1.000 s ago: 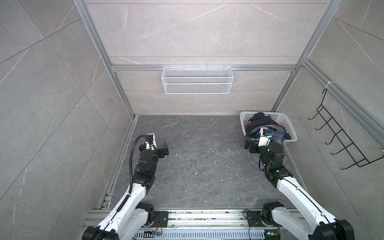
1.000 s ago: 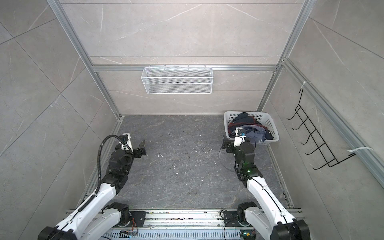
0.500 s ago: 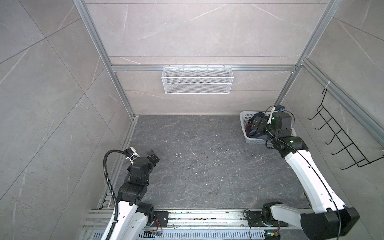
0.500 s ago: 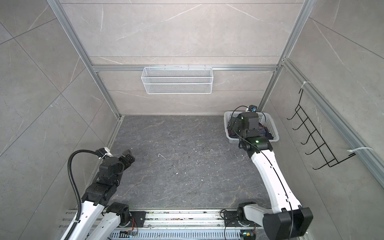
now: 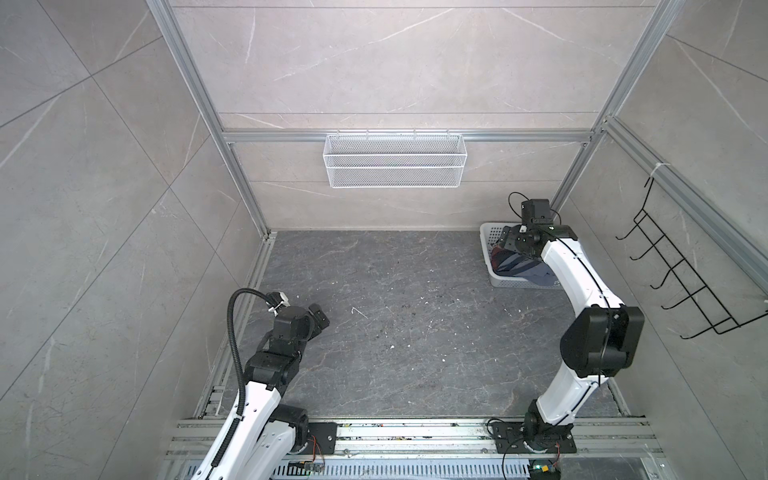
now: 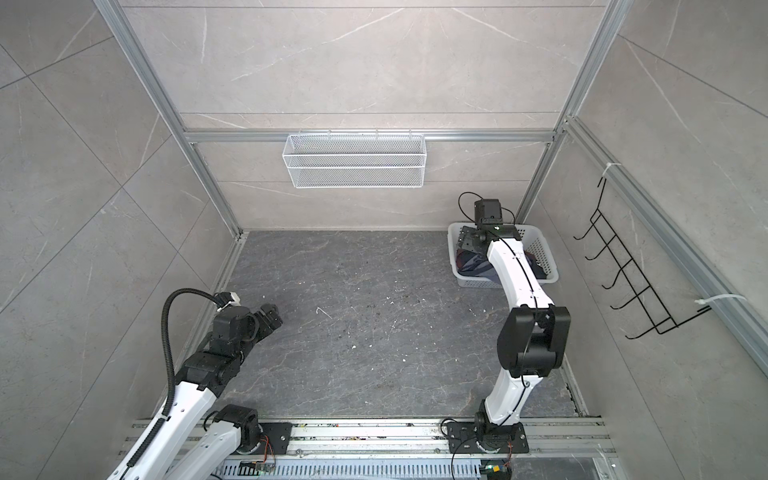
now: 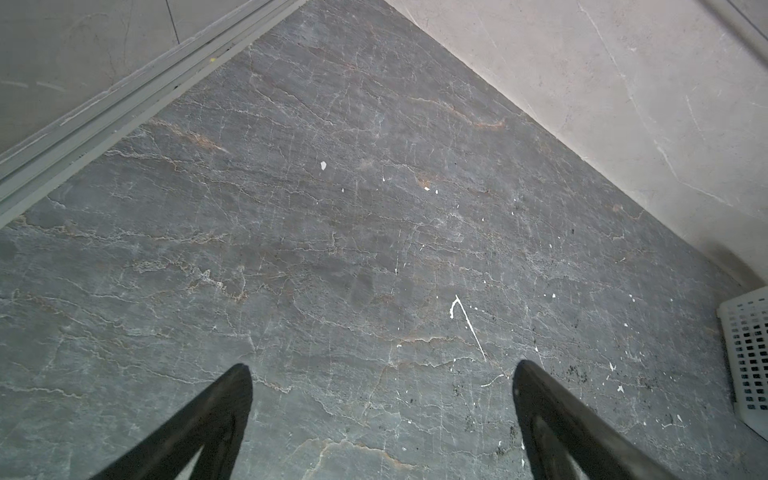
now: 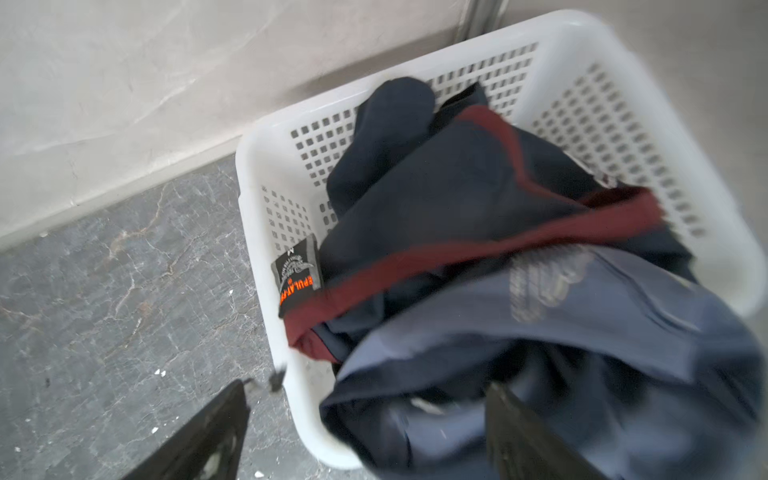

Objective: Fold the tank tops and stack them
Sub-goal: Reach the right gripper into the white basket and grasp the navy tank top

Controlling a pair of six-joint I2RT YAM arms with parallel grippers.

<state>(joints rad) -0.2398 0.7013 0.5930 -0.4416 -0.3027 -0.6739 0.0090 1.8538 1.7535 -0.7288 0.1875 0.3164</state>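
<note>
I hang the right gripper wide open, empty, over the basket to grab the tank tops; the left gripper hovers open, empty, above the floor.

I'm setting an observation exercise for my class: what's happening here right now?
The right gripper hangs over the white basket in the far corner, jaws apart, holding nothing. The navy tank top and slate-blue tank top lie crumpled inside, unfolded. The left gripper hovers open over the floor.
</note>
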